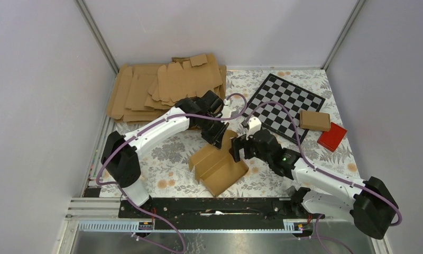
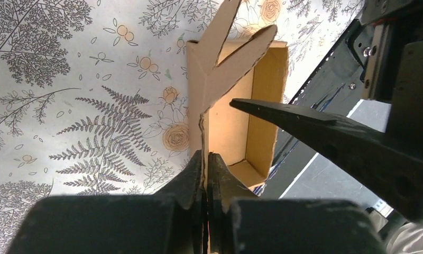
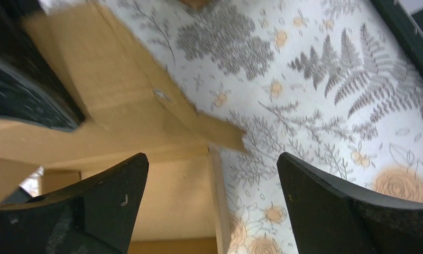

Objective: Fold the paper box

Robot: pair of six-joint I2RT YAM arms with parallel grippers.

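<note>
Paper box (image 1: 220, 168): plain brown card, half-formed open tray with raised tabbed flaps, mid floral tabletop (image 1: 162, 159).
Left tool (image 2: 205, 177): pinching an upright flap edge.
Right tool (image 3: 212, 164): spread over a box wall.
Beyond: red block (image 1: 332, 136), checkerboard (image 1: 286, 103), stack of card sheets (image 1: 156, 90).

1. Paper box (image 1: 220, 168): mid-desk, toward the near edge.
2. Card stack (image 1: 146, 92): far left corner.
3. Checkerboard (image 1: 283, 100): far right, behind the box.
4. Small carton (image 1: 314, 120): on the checkerboard's right corner.
5. Block (image 1: 332, 136): just beside the carton, by the right edge.
</note>
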